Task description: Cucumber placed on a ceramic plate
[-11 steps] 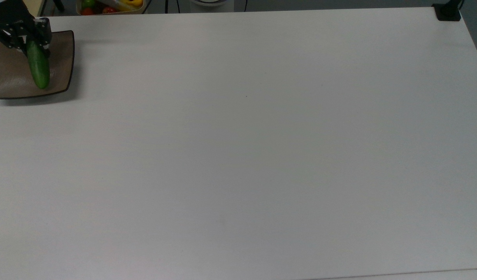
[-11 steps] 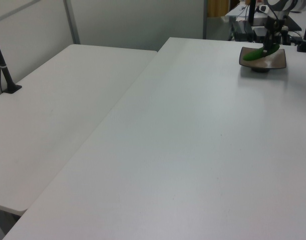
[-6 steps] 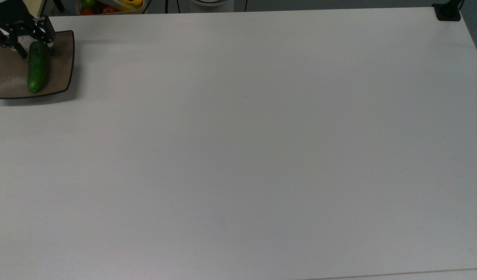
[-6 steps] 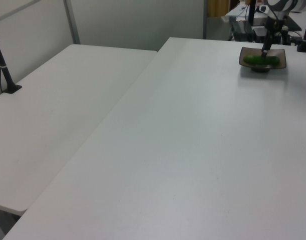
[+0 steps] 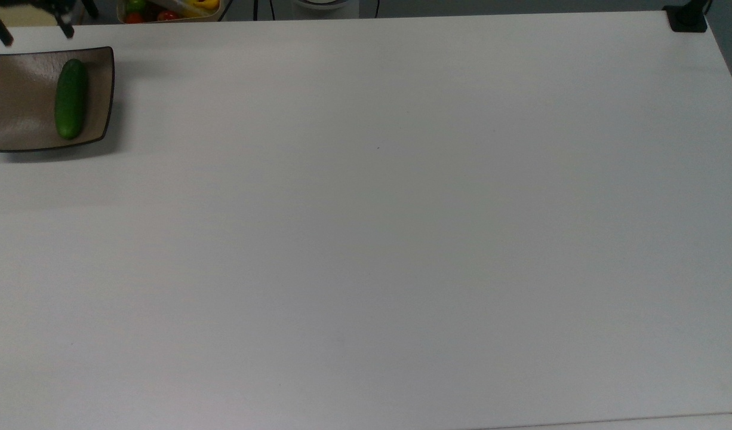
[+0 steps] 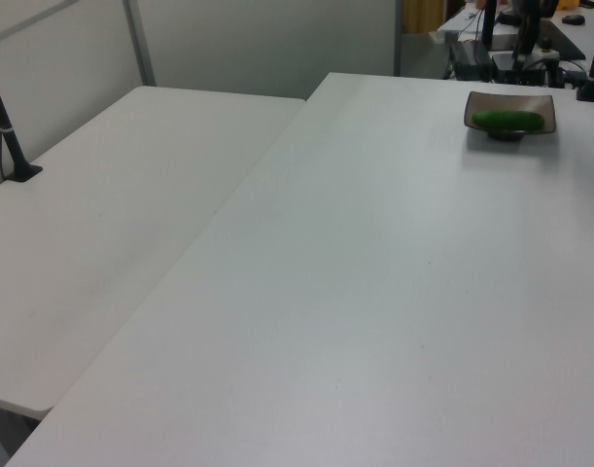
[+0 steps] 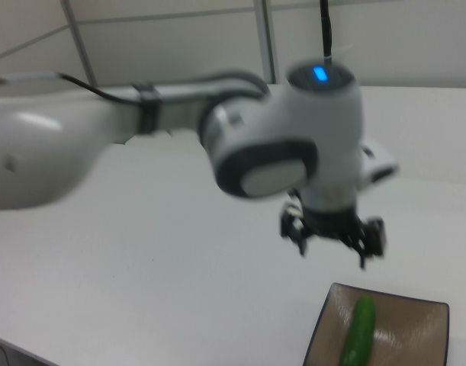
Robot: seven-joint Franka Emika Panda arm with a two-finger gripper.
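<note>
So the big white table (image 5: pixel 378 239) is bare up front and through the middle. All the action is at the far corner, the top view's upper left.

That's where the plate (image 5: pixel 20 101) sits, and the cucumber (image 5: pixel 70 98) is lying flat in it, lengthwise, a bit toward the top view's right side of the plate and not hanging over the rim. It makes sense that it stays put: the plate is shallow with upturned edges, so a round thing like that has somewhere to settle instead of rolling off. Nothing is touching it.

Past the plate, the gripper (image 7: pixel 333 242) hangs above it in the right view, fingers spread apart and holding nothing, well clear of the cucumber. It's a bit blurry there, so I wouldn't swear to how wide the gap is, but it looks empty.

My read: the task looks done, and the arm just needs to get clear.

Further back, off the table edge, there's a tub of veg (image 5: pixel 169 9).
</note>
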